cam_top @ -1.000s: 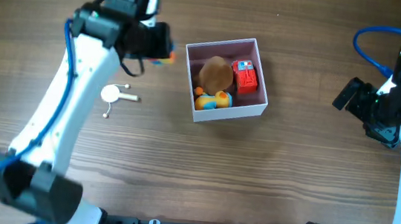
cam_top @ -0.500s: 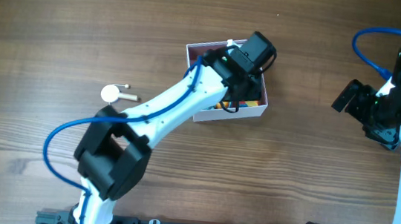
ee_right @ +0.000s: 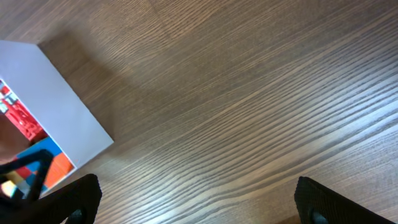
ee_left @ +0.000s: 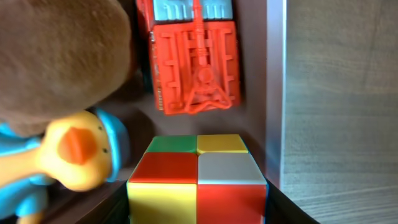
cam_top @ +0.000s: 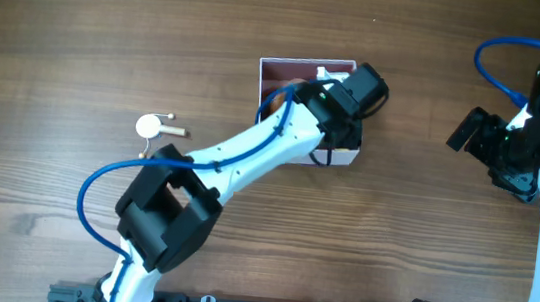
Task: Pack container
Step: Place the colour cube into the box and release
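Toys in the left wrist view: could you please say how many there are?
4: a brown plush top left, a duck lower left, a red toy top centre, a cube at the bottom. Others may be hidden.

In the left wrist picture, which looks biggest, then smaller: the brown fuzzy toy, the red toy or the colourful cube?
1. brown fuzzy toy: largest, even cut off by the picture's edge.
2. colourful cube and red toy: about alike. The cube is nearest the camera, so I won't rank them.
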### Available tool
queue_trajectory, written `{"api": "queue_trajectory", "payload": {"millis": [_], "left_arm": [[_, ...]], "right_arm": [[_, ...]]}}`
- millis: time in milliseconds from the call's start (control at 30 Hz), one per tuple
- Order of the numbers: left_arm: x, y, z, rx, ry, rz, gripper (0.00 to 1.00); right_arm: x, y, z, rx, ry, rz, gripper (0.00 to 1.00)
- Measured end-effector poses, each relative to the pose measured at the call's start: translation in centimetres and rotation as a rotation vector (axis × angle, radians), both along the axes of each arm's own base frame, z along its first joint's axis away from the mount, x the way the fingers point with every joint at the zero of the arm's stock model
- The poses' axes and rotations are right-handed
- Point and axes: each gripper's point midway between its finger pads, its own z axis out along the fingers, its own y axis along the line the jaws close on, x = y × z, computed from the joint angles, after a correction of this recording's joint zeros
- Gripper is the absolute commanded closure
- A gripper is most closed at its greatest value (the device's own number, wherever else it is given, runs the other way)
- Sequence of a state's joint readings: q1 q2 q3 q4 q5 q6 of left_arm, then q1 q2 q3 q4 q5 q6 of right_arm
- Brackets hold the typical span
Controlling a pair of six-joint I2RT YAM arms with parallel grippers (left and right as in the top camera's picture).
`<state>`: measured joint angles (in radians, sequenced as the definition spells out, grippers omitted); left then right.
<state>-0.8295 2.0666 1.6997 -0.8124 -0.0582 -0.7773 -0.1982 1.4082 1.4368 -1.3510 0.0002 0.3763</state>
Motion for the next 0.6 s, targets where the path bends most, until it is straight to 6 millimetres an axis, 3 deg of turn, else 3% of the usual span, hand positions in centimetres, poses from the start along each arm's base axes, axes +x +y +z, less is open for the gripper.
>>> {"api": "queue_trajectory", "payload": {"millis": [133, 233, 267, 367, 600], "left_arm": [[-0.3, -0.2, -1.3, 0.023, 0.015, -0.008, 0.57], [-0.3, -0.2, -1.7, 0.027, 0.020, -0.005, 0.33], [-0.3, -0.2, -1.7, 0.026, 0.019, -0.002, 0.19], [-0.2, -0.1, -1.7, 0.033, 0.017, -0.014, 0.00], [-0.5, 1.8, -1.5, 0.089, 0.043, -0.031, 0.00]], "right_arm": [[0.0, 0.0, 0.0, 0.000, 0.000, 0.000, 0.00], [0.0, 0.0, 0.0, 0.000, 0.000, 0.000, 0.00], [0.0, 0.0, 0.0, 0.000, 0.000, 0.000, 0.00], [0.0, 0.0, 0.0, 0.000, 0.000, 0.000, 0.00], [0.0, 0.1, 0.0, 0.007, -0.001, 0.002, 0.00]]}}
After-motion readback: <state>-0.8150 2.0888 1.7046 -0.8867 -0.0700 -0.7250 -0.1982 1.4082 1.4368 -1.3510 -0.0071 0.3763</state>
